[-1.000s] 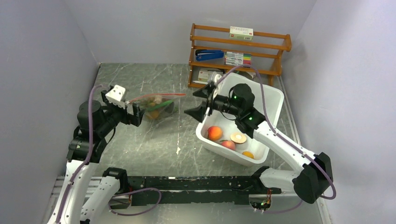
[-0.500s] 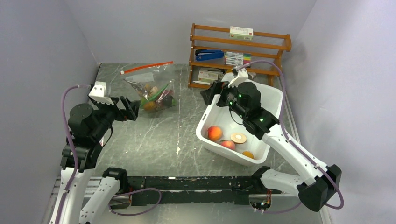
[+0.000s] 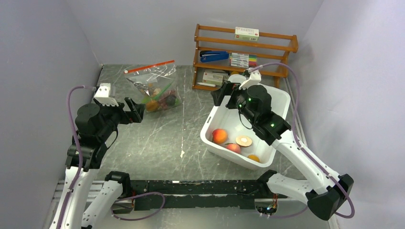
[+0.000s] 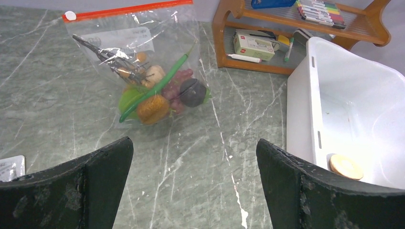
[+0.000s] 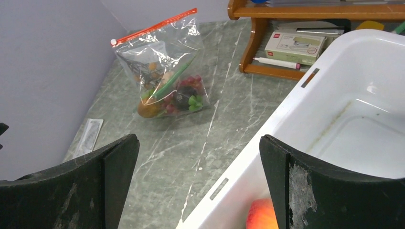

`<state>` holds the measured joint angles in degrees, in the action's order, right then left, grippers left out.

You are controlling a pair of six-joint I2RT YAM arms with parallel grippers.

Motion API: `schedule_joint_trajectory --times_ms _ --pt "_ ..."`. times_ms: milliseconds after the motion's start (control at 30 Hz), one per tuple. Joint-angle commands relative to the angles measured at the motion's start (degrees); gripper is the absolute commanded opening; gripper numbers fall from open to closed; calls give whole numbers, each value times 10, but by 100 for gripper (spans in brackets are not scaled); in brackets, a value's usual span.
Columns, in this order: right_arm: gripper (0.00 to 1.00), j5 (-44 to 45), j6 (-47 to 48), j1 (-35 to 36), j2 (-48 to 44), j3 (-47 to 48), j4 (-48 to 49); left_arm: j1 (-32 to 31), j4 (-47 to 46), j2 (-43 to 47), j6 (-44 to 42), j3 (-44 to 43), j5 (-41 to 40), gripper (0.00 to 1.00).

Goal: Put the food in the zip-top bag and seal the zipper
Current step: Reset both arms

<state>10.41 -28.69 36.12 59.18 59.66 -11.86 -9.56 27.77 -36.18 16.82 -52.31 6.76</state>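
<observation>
Claws gape wide, left claw (image 3: 136, 109) and right claw (image 3: 220, 93) both empty

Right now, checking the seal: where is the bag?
In the top view, the bag lies far left on the table, left of the wooden shelf, beyond the left end effector.

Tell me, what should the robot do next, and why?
Probably just back away to rest: the food sits inside the zip-top bag, its zipper looks flat and straight, and the left gripper and right gripper hang open, clear of it.
</observation>
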Motion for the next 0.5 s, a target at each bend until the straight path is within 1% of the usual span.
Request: schedule_joint_trajectory --times_ms 0,467 --pt "100 23 -10 0 0 28 -13 -3 0 6 2 6 -3 99" --pt "100 36 -32 0 -10 21 -16 -3 5 15 -11 12 -10 99"
